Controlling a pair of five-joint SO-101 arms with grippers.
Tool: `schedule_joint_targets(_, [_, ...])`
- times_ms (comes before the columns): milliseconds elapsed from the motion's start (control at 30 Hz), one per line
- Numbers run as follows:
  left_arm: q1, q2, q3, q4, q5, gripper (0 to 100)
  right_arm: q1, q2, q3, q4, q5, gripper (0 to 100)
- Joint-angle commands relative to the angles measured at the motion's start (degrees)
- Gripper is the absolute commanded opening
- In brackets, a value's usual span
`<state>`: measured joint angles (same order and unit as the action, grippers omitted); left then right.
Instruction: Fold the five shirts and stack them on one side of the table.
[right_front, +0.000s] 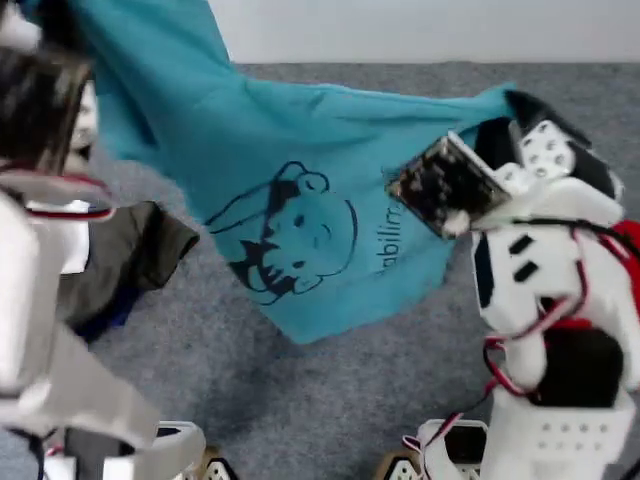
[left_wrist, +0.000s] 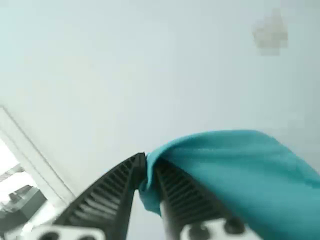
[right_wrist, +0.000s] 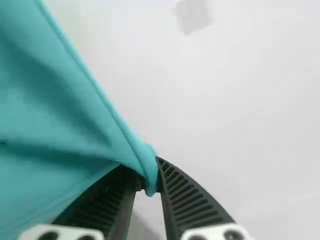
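My left pincer (left_wrist: 149, 172) and right pincer (right_wrist: 150, 177) each clamp an edge of the teal shirt (right_front: 290, 170), stretched across the high view's upper middle. From above, a dark garment (right_front: 130, 255) lies at left.

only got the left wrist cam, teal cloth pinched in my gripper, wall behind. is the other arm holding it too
Observer: Yes, the right gripper is shut on another edge of the teal shirt.
Operator: is it up off the table
Observer: Mostly. In the high view it hangs spread out above the grey table; I cannot tell whether its lowest corner touches.
Operator: anything else down there
Observer: A dark shirt lies crumpled on the table toward the high view's left edge.
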<state>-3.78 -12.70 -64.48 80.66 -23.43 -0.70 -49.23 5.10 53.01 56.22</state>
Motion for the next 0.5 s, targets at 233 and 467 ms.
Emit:
schedule_joint_targets(233, [0.18,-6.59,-0.84,1.23,-10.02,1,9.54,-7.52,-0.44,-5.49,6.77,1.0])
schedule_joint_targets(467, [0.18,-7.12,-1.27,1.49,-12.66,1,11.03,-9.45,-0.26,-5.14,6.77,1.0])
